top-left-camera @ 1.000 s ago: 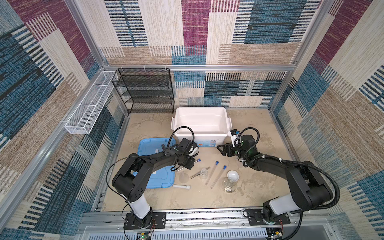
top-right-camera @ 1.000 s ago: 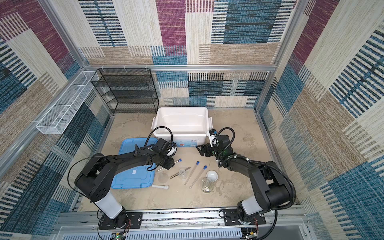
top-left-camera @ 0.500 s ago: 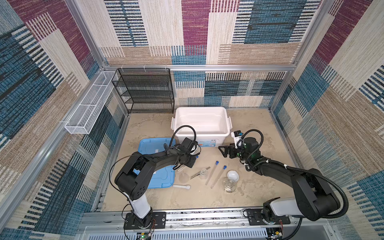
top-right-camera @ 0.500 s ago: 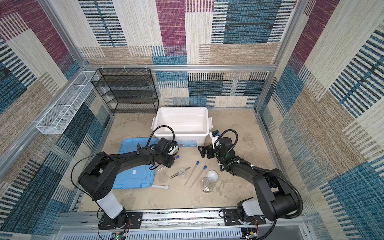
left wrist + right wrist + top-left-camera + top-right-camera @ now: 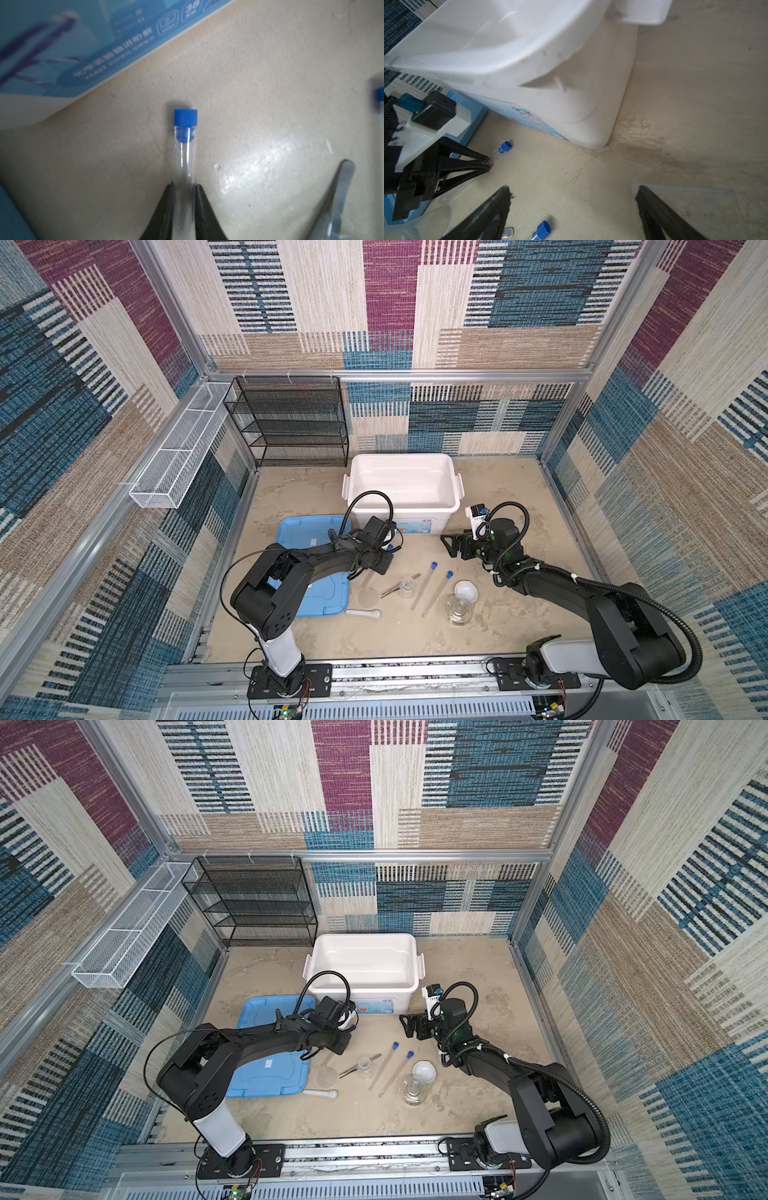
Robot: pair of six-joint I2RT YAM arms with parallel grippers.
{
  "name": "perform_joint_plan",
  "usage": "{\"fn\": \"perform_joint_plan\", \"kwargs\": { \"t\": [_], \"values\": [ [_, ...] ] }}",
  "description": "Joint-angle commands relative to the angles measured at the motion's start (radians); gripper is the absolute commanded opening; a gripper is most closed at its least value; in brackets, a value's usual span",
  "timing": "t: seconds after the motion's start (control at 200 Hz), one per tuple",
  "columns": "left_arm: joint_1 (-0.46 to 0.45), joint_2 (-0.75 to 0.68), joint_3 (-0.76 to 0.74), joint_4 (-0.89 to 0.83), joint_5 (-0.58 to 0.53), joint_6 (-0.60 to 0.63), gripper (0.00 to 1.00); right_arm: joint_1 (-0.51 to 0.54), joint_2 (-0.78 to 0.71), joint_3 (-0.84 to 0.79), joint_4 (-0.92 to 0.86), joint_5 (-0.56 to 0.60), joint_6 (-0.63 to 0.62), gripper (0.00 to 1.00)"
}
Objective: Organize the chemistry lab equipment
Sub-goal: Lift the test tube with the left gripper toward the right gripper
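Note:
My left gripper (image 5: 184, 185) is shut on a clear test tube (image 5: 185, 145) with a blue cap, one finger against each side, low over the table in front of the white bin. From the right wrist the same fingers (image 5: 485, 164) pinch that tube (image 5: 500, 151). In both top views the left gripper (image 5: 384, 566) (image 5: 338, 1044) hides most of it. Two more test tubes (image 5: 424, 587) (image 5: 436, 593) lie to its right. Around them are metal tweezers (image 5: 399, 585), a small flask (image 5: 408, 585), a white bowl (image 5: 466, 588), a glass flask (image 5: 458, 609) and a white pestle (image 5: 363, 612). My right gripper (image 5: 451, 545) (image 5: 573, 191) is open and holds nothing.
The white bin (image 5: 401, 485) stands behind both grippers, with its blue lid (image 5: 311, 572) flat under the left arm. A black wire rack (image 5: 291, 423) stands at the back left and a white mesh basket (image 5: 178, 448) hangs on the left wall. A clear round dish (image 5: 369, 596) lies beside the lid.
The left jaws have narrowed onto the test tube. The right arm has shifted slightly to the right, its gripper still open.

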Motion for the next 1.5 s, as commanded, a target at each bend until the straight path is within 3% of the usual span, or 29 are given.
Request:
{"fn": "perform_joint_plan", "kwargs": {
  "t": [0.0,0.907,1.492],
  "values": [
    [-0.003,0.011,-0.012,-0.089,-0.002,0.015,0.21,-0.001,-0.012,-0.008,0.049,0.026,0.014,0.97],
    [-0.015,-0.025,-0.007,-0.049,-0.045,0.055,0.16,0.001,0.012,-0.022,0.090,-0.096,0.055,0.93],
    [-0.046,-0.146,0.016,-0.047,-0.094,0.144,0.15,0.000,0.067,-0.007,0.135,-0.253,0.093,0.78]
  ]
}}
